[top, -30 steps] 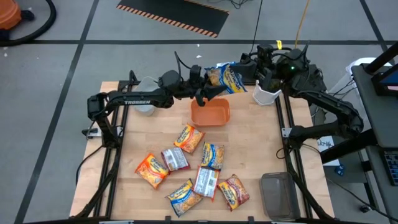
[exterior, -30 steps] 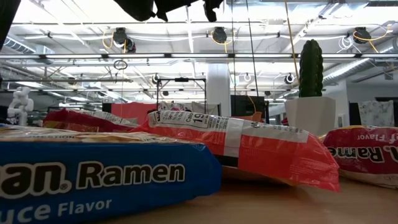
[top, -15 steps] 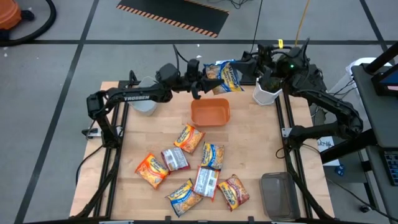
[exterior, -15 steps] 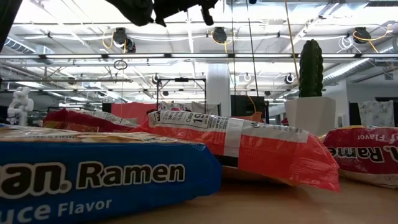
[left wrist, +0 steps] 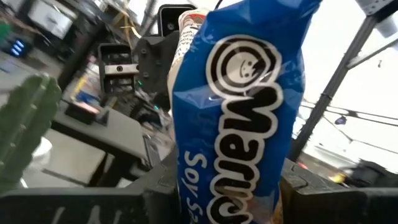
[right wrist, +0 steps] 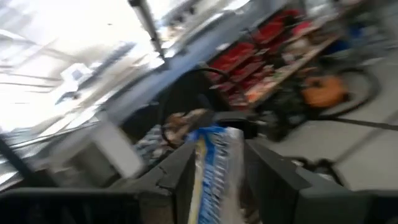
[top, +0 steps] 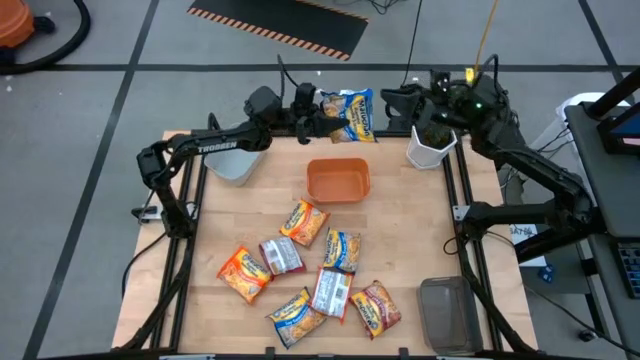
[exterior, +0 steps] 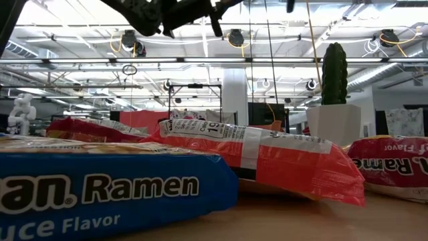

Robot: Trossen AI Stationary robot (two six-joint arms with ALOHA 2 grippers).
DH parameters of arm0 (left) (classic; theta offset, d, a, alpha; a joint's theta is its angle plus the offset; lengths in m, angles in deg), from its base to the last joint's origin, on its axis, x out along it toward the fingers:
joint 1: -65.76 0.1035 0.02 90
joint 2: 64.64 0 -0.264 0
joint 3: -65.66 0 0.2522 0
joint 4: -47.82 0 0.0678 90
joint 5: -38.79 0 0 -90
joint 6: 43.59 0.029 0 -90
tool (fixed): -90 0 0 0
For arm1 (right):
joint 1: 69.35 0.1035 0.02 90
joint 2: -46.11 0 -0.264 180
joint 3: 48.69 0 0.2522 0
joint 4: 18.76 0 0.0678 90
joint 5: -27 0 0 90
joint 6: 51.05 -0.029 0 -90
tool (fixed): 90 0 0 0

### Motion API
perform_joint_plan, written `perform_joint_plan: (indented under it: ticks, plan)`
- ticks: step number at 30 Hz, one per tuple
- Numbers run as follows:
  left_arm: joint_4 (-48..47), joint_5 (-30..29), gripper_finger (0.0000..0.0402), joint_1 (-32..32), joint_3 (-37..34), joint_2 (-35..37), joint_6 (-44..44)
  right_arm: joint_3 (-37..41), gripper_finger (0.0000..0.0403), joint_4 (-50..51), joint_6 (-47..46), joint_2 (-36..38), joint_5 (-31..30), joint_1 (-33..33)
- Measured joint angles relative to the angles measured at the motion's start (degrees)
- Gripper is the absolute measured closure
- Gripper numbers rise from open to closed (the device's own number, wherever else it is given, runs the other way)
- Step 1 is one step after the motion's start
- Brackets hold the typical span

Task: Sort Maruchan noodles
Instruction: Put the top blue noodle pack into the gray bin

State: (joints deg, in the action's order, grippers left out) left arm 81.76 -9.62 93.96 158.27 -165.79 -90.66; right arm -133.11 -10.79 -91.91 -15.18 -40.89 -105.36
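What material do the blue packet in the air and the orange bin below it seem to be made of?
Blue packet: probably thin glossy plastic film, judging by its crinkles and shiny highlights. Orange bin: likely moulded plastic, with smooth matte walls, rounded corners and one even colour.

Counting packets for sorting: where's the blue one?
High view: blue packet held in the air past the table's far edge, behind the orange bin, in the left end effector.

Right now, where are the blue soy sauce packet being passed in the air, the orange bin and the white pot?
blue soy sauce packet (top: 349, 113), high view, its middle.
orange bin (top: 338, 181), high view, its bare floor.
white pot (top: 429, 151), high view, its side wall.
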Motion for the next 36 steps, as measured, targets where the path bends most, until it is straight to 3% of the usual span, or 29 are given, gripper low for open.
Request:
perform_joint_plan:
  ticks: [8,20,27,36]
  plan:
    - [0.01,7.69,0.0273,4.33,0.0,0.0,-4.5,0.0,0.0264,14.18,5.67,7.35,-11.35,1.21]
    - [-3.5,5.86,0.0273,6.66,0.0,0.32,-3.93,0.0,0.0264,18.74,11.43,8.05,-11.58,1.25]
    - [-21.49,-1.51,0.0273,6.31,0.02,6.23,7.24,0.0,0.0264,19.32,17.97,7.84,-11.64,-0.72]
    - [-40.57,-16.21,0.0273,5.55,0.02,13.74,16.58,0.0,0.0264,21.69,25.53,7.56,-11.64,-5.47]
